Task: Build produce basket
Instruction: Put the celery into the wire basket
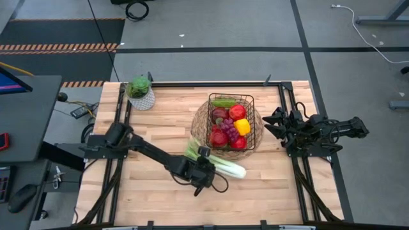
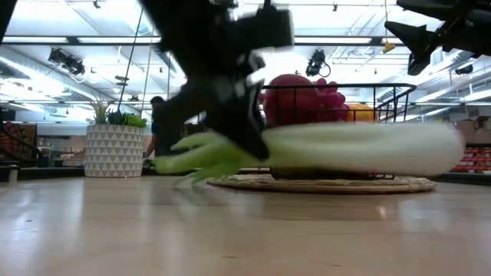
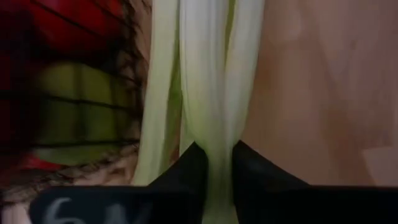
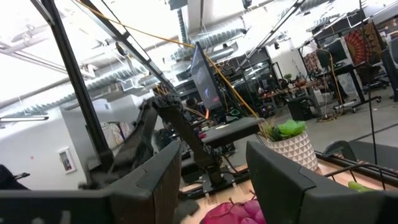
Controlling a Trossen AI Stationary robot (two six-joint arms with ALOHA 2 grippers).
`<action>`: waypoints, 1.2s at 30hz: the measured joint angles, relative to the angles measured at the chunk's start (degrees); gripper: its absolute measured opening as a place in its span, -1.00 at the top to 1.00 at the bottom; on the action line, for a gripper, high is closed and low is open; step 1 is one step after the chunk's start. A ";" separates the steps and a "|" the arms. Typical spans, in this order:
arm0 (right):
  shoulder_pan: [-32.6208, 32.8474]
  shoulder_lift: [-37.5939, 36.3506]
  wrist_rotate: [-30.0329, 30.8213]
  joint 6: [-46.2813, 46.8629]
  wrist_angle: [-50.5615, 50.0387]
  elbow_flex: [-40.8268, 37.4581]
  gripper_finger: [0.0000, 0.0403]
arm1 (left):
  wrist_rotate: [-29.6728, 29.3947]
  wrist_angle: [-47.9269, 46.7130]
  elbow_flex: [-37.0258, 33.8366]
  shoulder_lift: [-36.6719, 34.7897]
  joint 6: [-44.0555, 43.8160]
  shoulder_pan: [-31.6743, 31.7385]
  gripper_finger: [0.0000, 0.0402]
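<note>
The long pale-green leek (image 1: 225, 166) is beside the near-left side of the black wire basket (image 1: 250, 102). Its leaves point to the table's far left and its white end to the near right. My left gripper (image 1: 204, 158) is shut on it. The basket stands on a round woven mat (image 1: 199, 124) and holds red apples, a yellow pepper (image 1: 242, 126), grapes and a cucumber (image 1: 223, 103). My right gripper (image 4: 214, 180) waits open at the table's right edge (image 1: 271, 124), holding nothing. My left gripper pinches the leek's pale-green stalk (image 3: 217, 155) between its two fingers (image 3: 186, 168), toward the leafy end (image 2: 230, 149). The fingers slant down onto it. The leek is about level and low over the table (image 2: 353, 149); I cannot tell whether it still touches the wood.
A leafy plant in a white patterned pot (image 1: 140, 92) stands at the table's far left. Bare wood (image 1: 140, 191) spreads over the near left part of the table. Dark rails (image 1: 300, 172) run along the table's sides.
</note>
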 joint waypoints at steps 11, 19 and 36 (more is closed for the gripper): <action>0.00 0.15 -0.07 -0.01 0.01 -0.04 0.07 | 7.41 0.97 0.81 -14.43 1.27 1.14 0.69; 0.00 0.17 -0.11 0.00 0.04 -0.04 0.07 | 7.52 1.79 0.90 -22.83 4.51 5.07 0.65; 0.00 0.17 -0.07 0.00 -0.02 -0.04 0.07 | -6.02 9.39 0.83 -23.30 63.33 7.67 0.66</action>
